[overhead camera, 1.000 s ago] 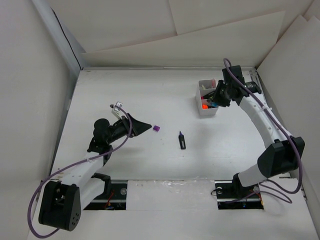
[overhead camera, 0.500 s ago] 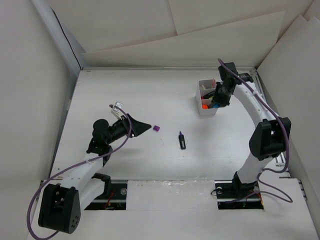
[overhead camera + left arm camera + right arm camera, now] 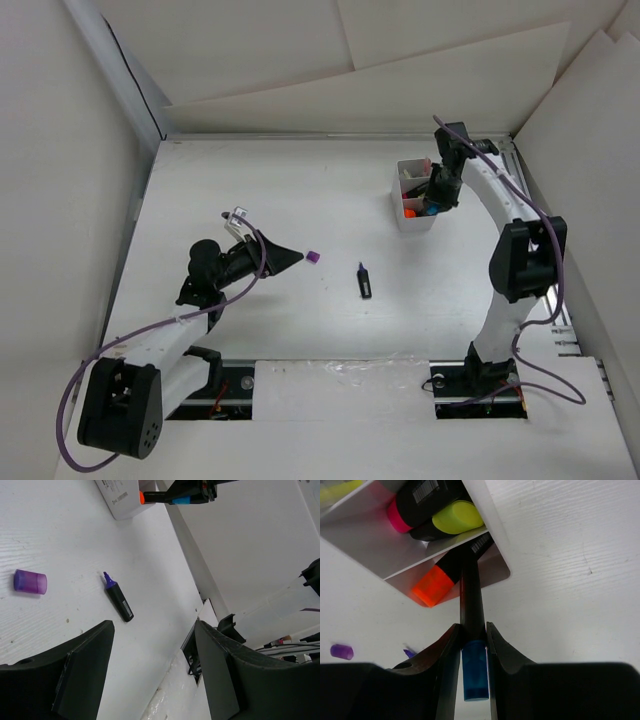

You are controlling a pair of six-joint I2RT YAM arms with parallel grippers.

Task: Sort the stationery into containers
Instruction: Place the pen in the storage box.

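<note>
Right elbow [image 3: 525,262] swung in; right gripper [image 3: 472,634] clamped on blue-cap marker [image 3: 471,592] nr its cap, prob. light, stiff, slick; left gripper [image 3: 152,640] apart.

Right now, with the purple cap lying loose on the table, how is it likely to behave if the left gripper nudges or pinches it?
The purple cap lies on its side and looks round, so a nudge would probably roll it. It is tiny and translucent, likely light thin plastic that could skid or pop out of a pinch.
</note>
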